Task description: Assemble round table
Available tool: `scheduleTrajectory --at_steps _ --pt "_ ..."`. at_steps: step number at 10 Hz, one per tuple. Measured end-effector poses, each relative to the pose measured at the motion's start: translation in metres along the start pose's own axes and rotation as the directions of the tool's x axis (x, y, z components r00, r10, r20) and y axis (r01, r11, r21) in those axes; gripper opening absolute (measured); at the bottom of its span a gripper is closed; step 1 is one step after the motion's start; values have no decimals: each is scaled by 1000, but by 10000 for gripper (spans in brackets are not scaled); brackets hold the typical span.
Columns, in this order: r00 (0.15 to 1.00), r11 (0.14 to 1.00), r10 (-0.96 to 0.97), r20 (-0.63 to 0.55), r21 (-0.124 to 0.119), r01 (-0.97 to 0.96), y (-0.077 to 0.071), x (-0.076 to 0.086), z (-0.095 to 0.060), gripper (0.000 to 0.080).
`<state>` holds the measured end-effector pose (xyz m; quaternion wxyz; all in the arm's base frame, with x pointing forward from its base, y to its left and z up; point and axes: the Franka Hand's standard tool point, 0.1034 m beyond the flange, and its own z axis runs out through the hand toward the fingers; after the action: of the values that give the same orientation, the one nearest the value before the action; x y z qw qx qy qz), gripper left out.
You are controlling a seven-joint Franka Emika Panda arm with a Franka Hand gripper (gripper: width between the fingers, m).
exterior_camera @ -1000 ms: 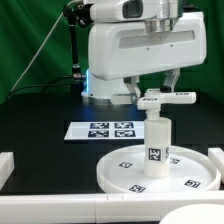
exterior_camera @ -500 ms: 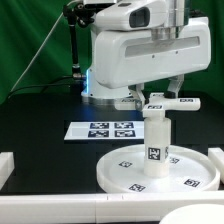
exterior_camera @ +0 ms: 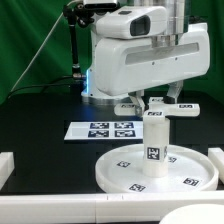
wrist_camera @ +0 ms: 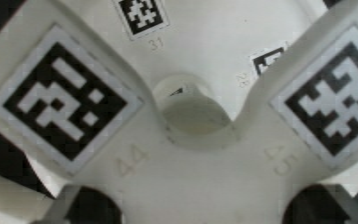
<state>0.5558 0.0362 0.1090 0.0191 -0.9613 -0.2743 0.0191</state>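
1. The two-finger gripper (wrist_camera: 195, 206) holds the white plastic cross-shaped foot piece (exterior_camera: 172, 105), with its dark fingertips (wrist_camera: 87, 206) on both sides of the piece.
2. The foot piece lies level at the top of the short thick white cylinder leg (exterior_camera: 155, 142); I cannot tell if they touch.
3. The leg stands upright on the large white rimmed round disc (exterior_camera: 118, 176).
4. The disc rests on the black table (exterior_camera: 40, 125), near the flat white marker board (exterior_camera: 108, 129)
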Motion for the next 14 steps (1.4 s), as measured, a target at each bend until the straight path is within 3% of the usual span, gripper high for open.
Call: scheduleTrajectory --at_steps 9,13,14 --pt "1000 1000 29 -2 1 -29 1 0 0 445" --pt "916 917 399 -36 19 -399 3 1 0 445" --pt "861 862 507 -35 34 -506 3 1 0 445"
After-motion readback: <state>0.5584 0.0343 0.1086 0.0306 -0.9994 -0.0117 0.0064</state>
